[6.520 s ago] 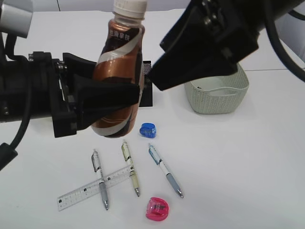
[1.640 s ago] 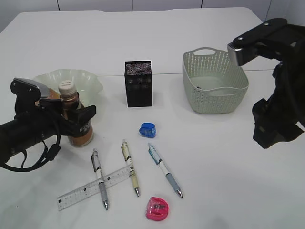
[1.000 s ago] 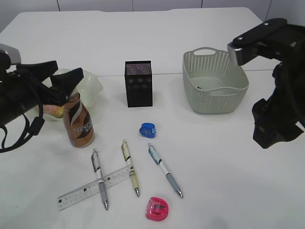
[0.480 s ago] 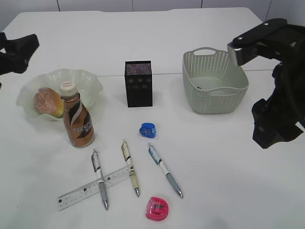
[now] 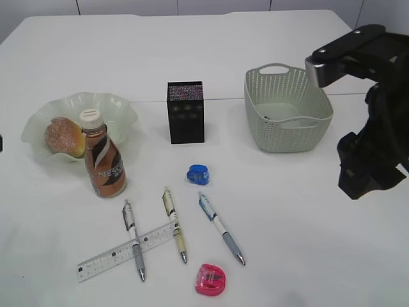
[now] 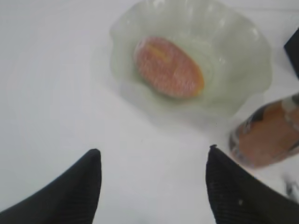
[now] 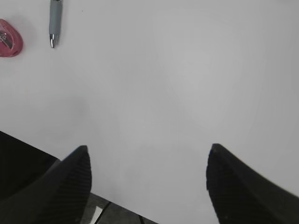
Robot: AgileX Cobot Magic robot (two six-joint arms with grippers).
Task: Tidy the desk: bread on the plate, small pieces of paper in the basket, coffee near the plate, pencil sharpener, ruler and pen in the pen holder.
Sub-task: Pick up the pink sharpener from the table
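The bread (image 5: pixel 62 135) lies on the pale green plate (image 5: pixel 118 110); both show in the left wrist view, bread (image 6: pixel 168 68) and plate (image 6: pixel 243 60). The brown coffee bottle (image 5: pixel 103 163) stands upright just in front of the plate, also in the left wrist view (image 6: pixel 268 137). A blue sharpener (image 5: pixel 198 174), a pink sharpener (image 5: pixel 211 279), three pens (image 5: pixel 220 227) and a clear ruler (image 5: pixel 124 252) lie on the table. The black pen holder (image 5: pixel 186 112) stands at the middle. My left gripper (image 6: pixel 152 154) is open and empty, outside the exterior view. My right gripper (image 7: pixel 147 154) is open and empty.
A pale green basket (image 5: pixel 287 109) stands at the back right. The right arm (image 5: pixel 374 115) hangs over the table's right side. The right wrist view shows the pink sharpener (image 7: pixel 9 39), a pen tip (image 7: pixel 53 23) and the table's front edge (image 7: pixel 70 191).
My left gripper let go of the coffee bottle beside the plate and drew back to the left, out of the exterior view. The right arm has moved down and over to the table's right side.
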